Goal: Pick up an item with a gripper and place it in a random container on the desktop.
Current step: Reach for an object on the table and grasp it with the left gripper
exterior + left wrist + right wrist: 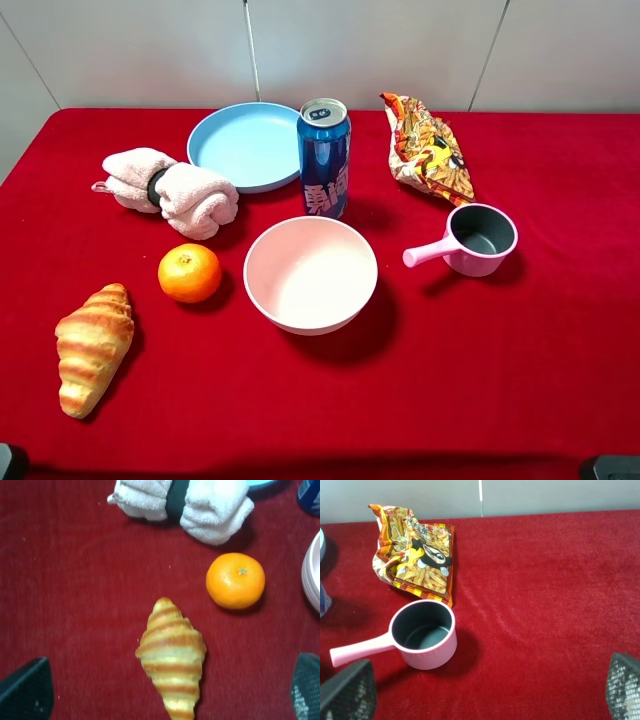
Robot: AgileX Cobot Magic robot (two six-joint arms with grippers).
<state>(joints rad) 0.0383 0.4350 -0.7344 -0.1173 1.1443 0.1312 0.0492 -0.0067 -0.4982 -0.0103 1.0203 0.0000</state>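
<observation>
My left fingers are spread wide above the red worktop, pinching nothing. My right fingers are just as wide and bare. The mandarin orange sits on the cloth just beside the pink bowl, clear of its rim. The croissant and the rolled towel lie near it. Open cloth runs along the near edge, where the dark corners are probably my arms.

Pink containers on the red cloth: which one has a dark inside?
The small pink cup with the long handle, beside the snack bag; its inside is dark grey. The round pink bowl is pale pink inside.
</observation>
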